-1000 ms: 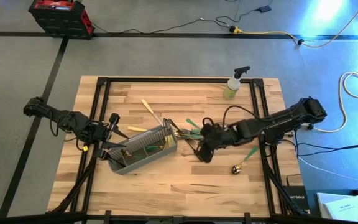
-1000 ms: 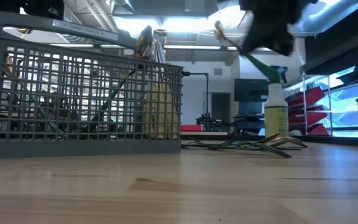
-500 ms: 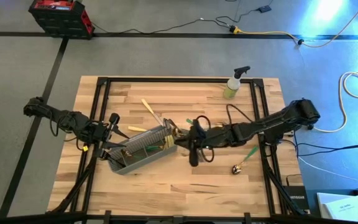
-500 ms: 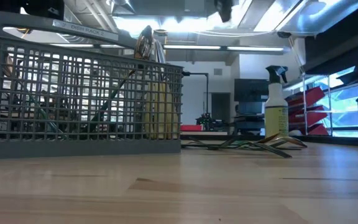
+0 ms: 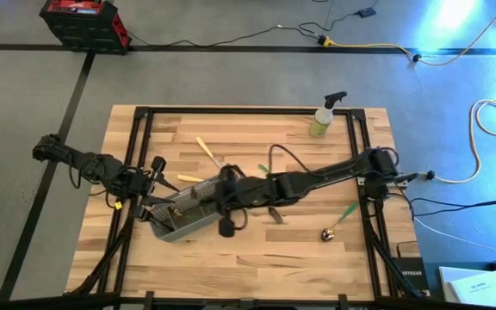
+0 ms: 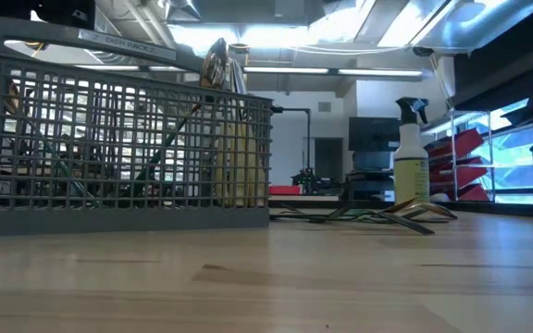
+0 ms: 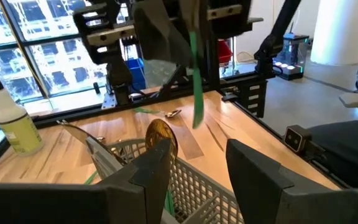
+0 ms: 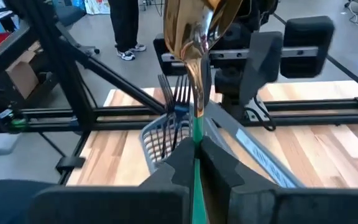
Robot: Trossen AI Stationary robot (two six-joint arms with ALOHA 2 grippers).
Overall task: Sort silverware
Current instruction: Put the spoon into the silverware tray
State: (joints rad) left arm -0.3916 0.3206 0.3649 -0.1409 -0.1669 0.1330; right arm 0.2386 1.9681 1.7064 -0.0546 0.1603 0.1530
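The grey wire-mesh caddy [image 5: 195,207] rests on its base on the table [image 5: 257,258] and holds forks [image 8: 176,93] and a gold spoon [image 7: 160,134] standing heads up. My right gripper [image 8: 196,149] hangs over the caddy's right part [image 5: 222,194], shut on a green-handled gold spoon [image 8: 197,25]. My left gripper [image 7: 194,168] is at the caddy's left end [image 5: 151,191], with nothing between its fingers. More silverware lies loose on the table [image 5: 207,151], [image 5: 269,211], [image 5: 338,222]. My right gripper pinches the spoon's green handle [image 8: 196,163] between its two fingers, close to the gold neck. The gold head sticks out past the fingertips, and the handle's free end [image 7: 196,93] hangs below. The spoon is lifted clear above the caddy. My left gripper has nothing between its fingers, coming level from the table's left. The fingers don't touch the caddy. The caddy stays on the table.
A yellow-green spray bottle [image 5: 321,120] stands at the far right of the table. A tangle of silverware [image 6: 378,215] lies right of the caddy. Black frame rails run along the table's left and right sides [image 5: 364,172]. People's legs show beyond the table [image 8: 126,28].
My right gripper has carried the green-handled spoon toward the table's left, from the pile right of the caddy to above the caddy. It rose out of the low view and rolled its wrist on the way. The left arm and the caddy kept still.
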